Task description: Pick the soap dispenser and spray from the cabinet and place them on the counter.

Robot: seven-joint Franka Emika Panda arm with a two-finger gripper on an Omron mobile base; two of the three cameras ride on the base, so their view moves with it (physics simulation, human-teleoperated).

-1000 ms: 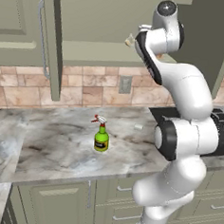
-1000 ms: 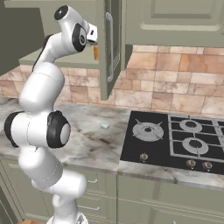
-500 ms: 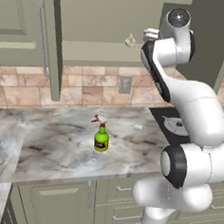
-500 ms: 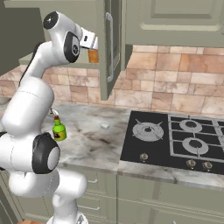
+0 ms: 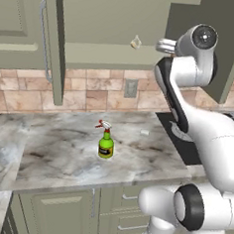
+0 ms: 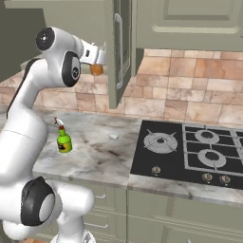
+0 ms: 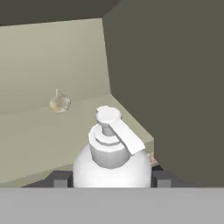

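The robot's hand grips the soap dispenser, its two dark fingertips pressed against either side of the bottle's rounded body, the white pump top rising between them in the hand view. In the right base view the dispenser's orange body hangs from the hand in the air just in front of the open olive-green cabinet, high above the surface. Inside the cabinet, a small garlic bulb rests on the pale shelf near the back wall, well apart from the held bottle. Below, the spray, a green bottle with a red-and-white trigger head, stands upright on the marble surface, near its middle. A small pale object, too small to make out, lies on the surface between the spray and the black stovetop.
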